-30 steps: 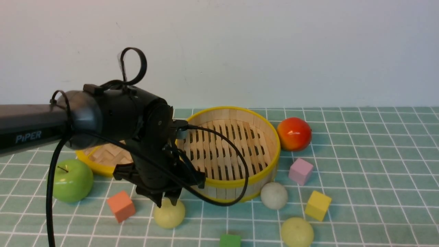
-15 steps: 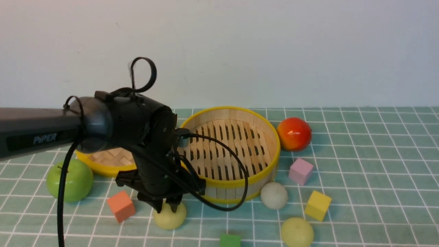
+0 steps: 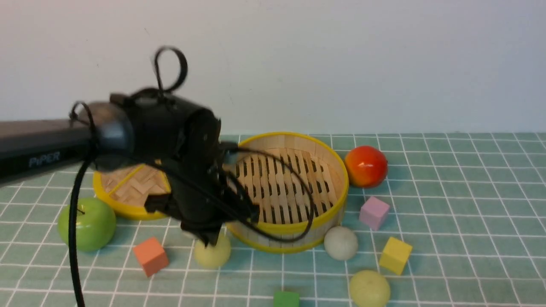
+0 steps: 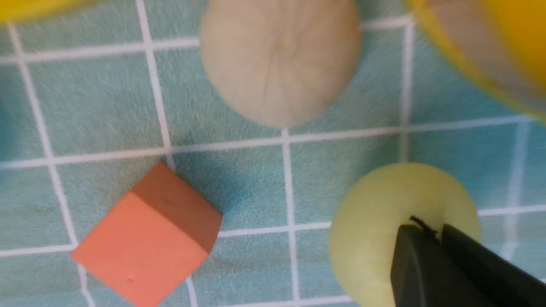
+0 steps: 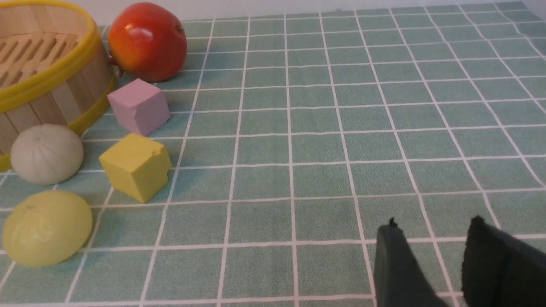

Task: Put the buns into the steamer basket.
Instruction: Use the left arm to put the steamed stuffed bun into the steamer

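Left tool (image 3: pixel 210 241) risen and closed, pointing down, touching yellow-green bun (image 3: pixel 213 255)

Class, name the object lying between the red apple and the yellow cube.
The pink cube sits between the red apple and the yellow cube; both the front view and the right wrist view show it.

Green checked tablecloth (image 3: pixel 469 213), steamer basket (image 3: pixel 324 213), lid (image 3: pixel 123 209), buns (image 3: pixel 340 243), apples (image 3: pixel 366 166), cubes (image 3: pixel 374 212)
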`<state>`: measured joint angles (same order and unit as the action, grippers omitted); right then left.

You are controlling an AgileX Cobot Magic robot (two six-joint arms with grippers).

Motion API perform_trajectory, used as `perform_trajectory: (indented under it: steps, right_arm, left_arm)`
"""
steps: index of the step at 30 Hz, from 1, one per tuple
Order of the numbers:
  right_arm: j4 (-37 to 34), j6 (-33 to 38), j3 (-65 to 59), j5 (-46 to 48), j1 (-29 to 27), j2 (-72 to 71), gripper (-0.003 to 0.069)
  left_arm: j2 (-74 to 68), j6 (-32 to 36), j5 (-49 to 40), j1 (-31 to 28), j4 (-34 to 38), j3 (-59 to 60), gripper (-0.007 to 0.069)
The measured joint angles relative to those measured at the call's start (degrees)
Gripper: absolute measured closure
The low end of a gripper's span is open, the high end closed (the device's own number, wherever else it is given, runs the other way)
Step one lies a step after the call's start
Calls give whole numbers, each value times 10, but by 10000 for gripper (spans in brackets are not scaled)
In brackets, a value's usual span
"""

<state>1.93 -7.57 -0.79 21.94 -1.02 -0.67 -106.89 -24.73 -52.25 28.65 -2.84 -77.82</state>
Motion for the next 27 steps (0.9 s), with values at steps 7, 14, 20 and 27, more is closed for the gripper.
perform_trajectory:
  steps: [7, 14, 20, 27]
  right_arm:
    - [0, 0, 0, 0, 0, 0, 419]
    - [0, 0, 0, 0, 0, 0, 419]
    - [0, 0, 0, 0, 0, 0, 419]
    - [0, 0, 0, 0, 0, 0, 419]
  left_arm:
    - [0, 14, -57, 1, 5, -172, 638]
    - [-77, 6, -15, 2, 18, -222, 638]
    - [-142, -38, 4, 2, 24, -222, 610]
    - [-137, -44, -4, 2, 25, -224, 444]
